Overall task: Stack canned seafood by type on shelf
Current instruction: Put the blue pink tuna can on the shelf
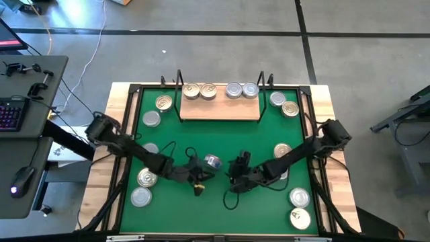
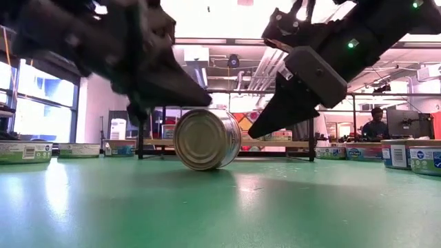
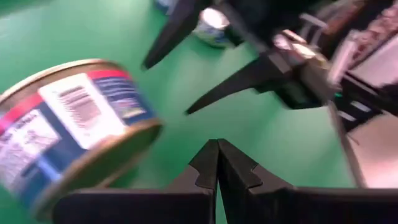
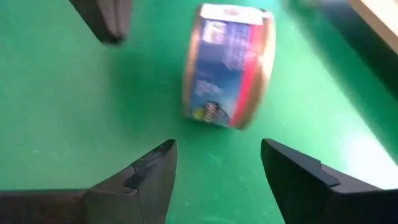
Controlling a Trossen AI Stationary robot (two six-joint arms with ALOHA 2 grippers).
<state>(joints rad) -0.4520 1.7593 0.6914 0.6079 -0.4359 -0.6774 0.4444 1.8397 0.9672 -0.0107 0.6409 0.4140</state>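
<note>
Between the two grippers, near the middle of the green mat (image 1: 222, 138), one tin (image 1: 213, 161) stands on its rim, free of both arms and seemingly able to roll. From table height its flat round end faces the camera, so its axis runs level, roughly front to back of the tabletop. The right gripper (image 1: 236, 176) hangs just beside it with its fingers spread wide and nothing between them; in its own wrist view the tin (image 4: 229, 65) lies straight ahead of the gap, a little off, label side on. The left gripper (image 1: 199, 181) sits just as near on the other side, fingers pressed fully together and empty. The open right gripper looks better placed for a grasp, which would have to close across the flat ends or first tip the tin flat.

The tin has a gold-toned rim and a blue, white and red label with a barcode. On the shelf (image 1: 220, 109), four tins already sit in a row, two gold-lidded and two silver-lidded; others lie scattered flat around the mat.
</note>
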